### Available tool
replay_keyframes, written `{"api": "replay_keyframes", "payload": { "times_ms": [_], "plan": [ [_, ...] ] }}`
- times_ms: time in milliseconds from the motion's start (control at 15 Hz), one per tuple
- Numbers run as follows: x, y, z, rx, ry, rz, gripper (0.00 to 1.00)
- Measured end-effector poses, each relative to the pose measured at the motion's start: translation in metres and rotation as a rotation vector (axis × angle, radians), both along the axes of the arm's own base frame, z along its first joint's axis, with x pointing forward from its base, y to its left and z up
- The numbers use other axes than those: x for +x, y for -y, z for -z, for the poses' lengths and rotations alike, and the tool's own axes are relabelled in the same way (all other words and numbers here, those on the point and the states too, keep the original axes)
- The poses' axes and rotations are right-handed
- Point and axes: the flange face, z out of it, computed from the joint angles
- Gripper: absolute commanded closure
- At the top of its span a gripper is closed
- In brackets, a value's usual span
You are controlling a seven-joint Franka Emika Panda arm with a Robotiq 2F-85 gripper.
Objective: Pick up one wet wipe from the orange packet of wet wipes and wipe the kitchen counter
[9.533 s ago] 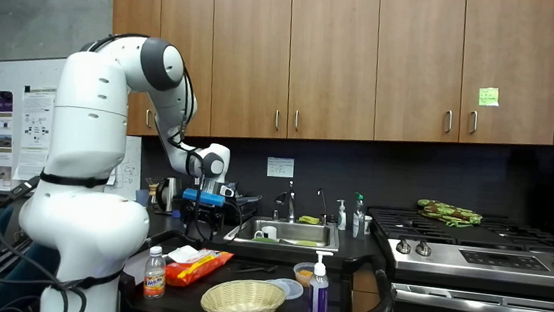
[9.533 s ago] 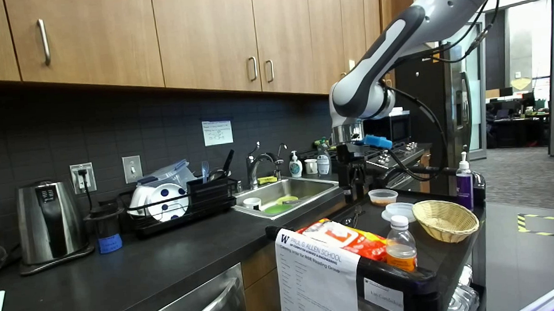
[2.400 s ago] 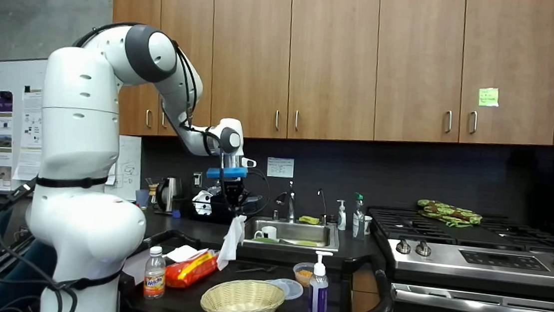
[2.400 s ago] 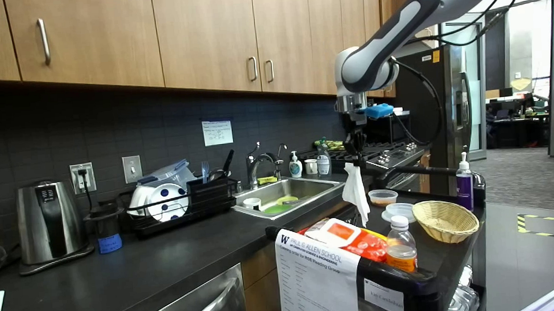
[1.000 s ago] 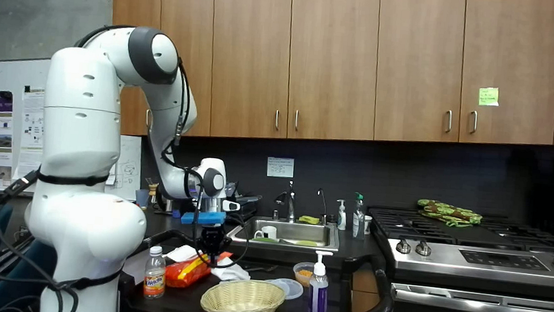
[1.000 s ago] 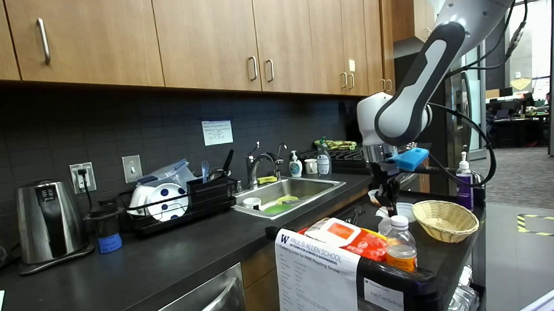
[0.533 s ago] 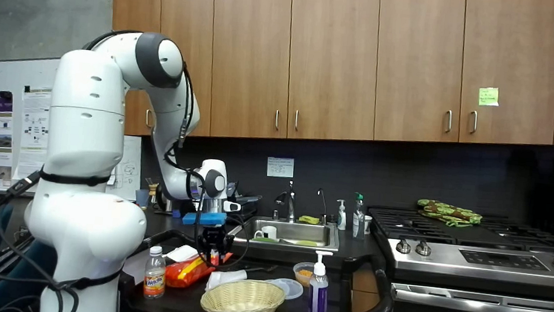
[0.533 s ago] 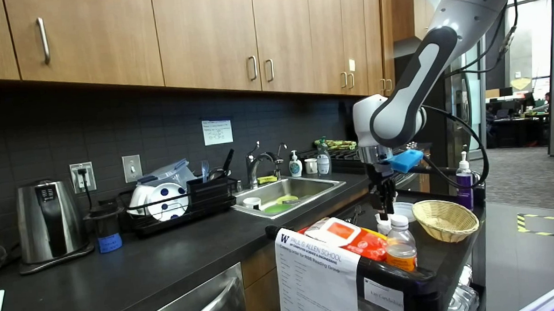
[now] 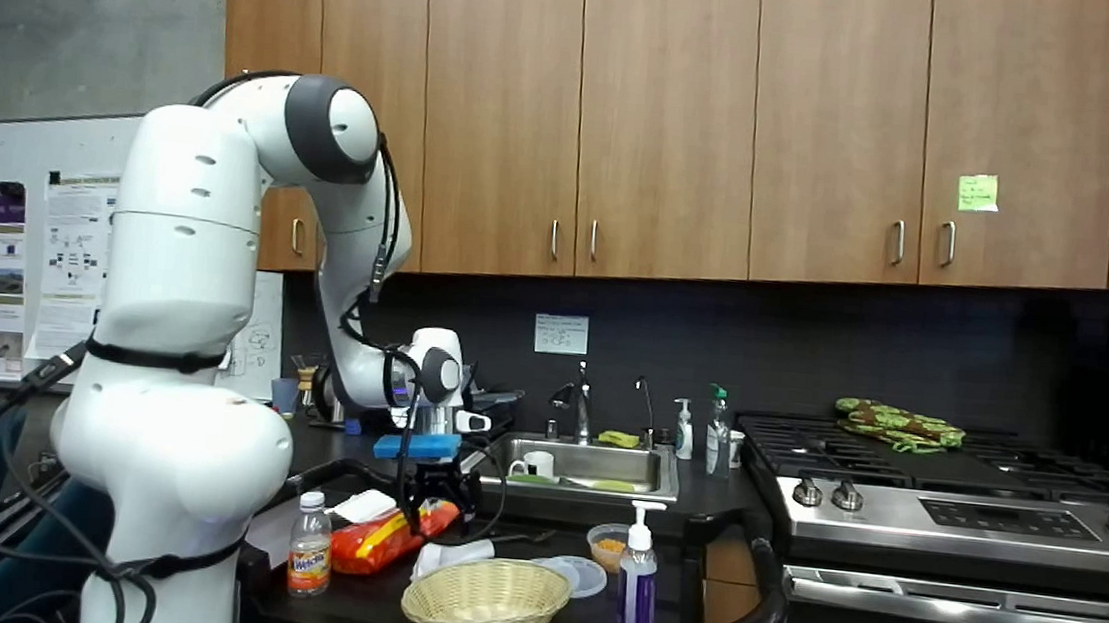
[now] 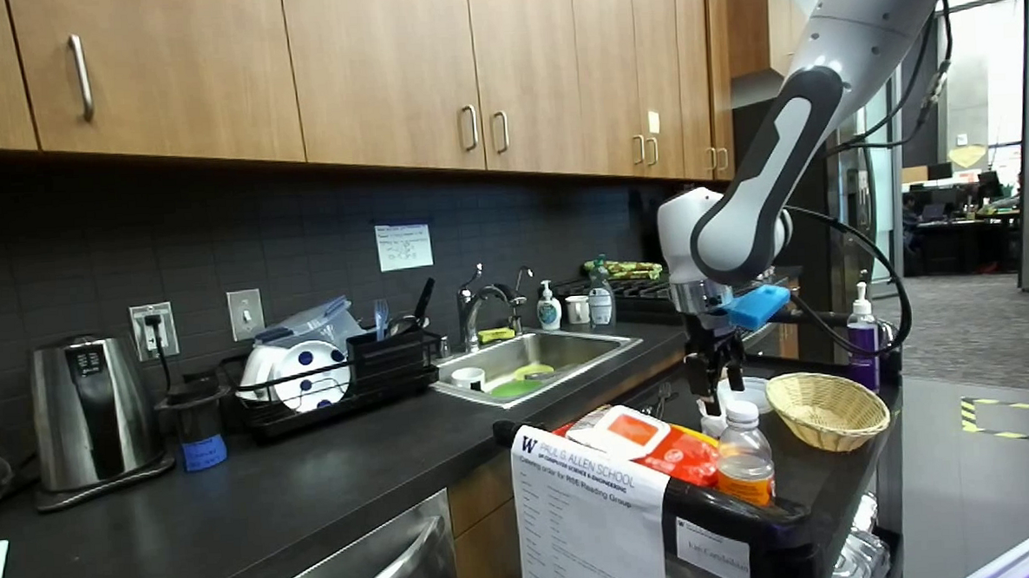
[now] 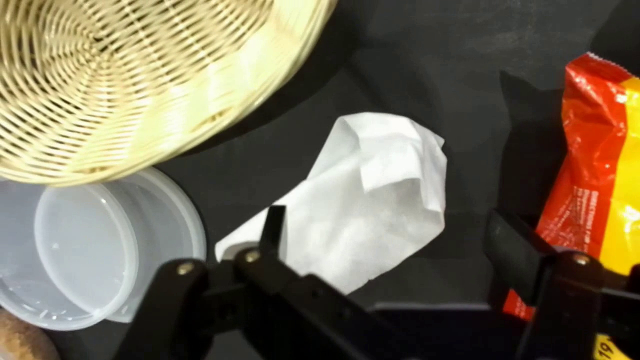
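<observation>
Registered since the frame 2.4 s earlier: descent of the gripper (image 11: 384, 219) and relocation of the white wipe (image 11: 355, 210) from hanging in its grasp to lying crumpled on the black cart (image 11: 465, 75). Observed fingers (image 11: 272, 230) spread wide, with nothing pinched between; located the wipe beneath, between the wicker basket (image 9: 486, 602) and the orange packet of wet wipes (image 10: 660, 448), and apart from the kitchen counter (image 10: 331, 471). Judged wiping of that counter not yet begun. Assessed as leading risk: an empty grasp, caused by closing too high over so thin and limp a sheet. Assessed next: a weak pinch on one loose fold and a later slip, caused by poor centring. Assessed also: a nudged packet or basket, caused by sideways drift of the spread fingers, and wiping of the cart in place of the counter, caused by confusion of two similar dark surfaces. Could not determine fingertip height above the cart, nor any contact with the wipe. Found the wipe partly masked by the basket and the bottle (image 10: 747, 448) in exterior views, and by a finger in the wrist view, with packet and basket cut off there. Found fingers indistinct below the blue block (image 9: 417, 446) in an exterior view.
</observation>
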Motion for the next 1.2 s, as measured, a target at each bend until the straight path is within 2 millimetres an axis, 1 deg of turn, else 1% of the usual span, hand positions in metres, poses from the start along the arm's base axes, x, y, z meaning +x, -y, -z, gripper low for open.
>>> {"api": "replay_keyframes", "payload": {
  "times_ms": [133,200,400,533,733,867,933,1200],
  "plan": [
    [0.001,0.007,0.006,0.0,-0.009,0.016,0.0],
    [0.002,0.009,0.009,0.001,-0.011,0.023,0.19],
    [0.003,0.013,0.019,0.005,-0.018,0.033,0.39],
    [0.004,0.014,0.025,0.009,-0.022,0.034,0.58],
    [0.007,0.014,0.035,0.013,-0.029,0.037,0.81],
    [0.009,0.014,0.041,0.014,-0.036,0.038,0.94],
    [0.009,0.014,0.044,0.015,-0.039,0.039,0.99],
    [0.011,0.012,0.05,0.024,-0.044,0.045,0.99]
  ]
}}
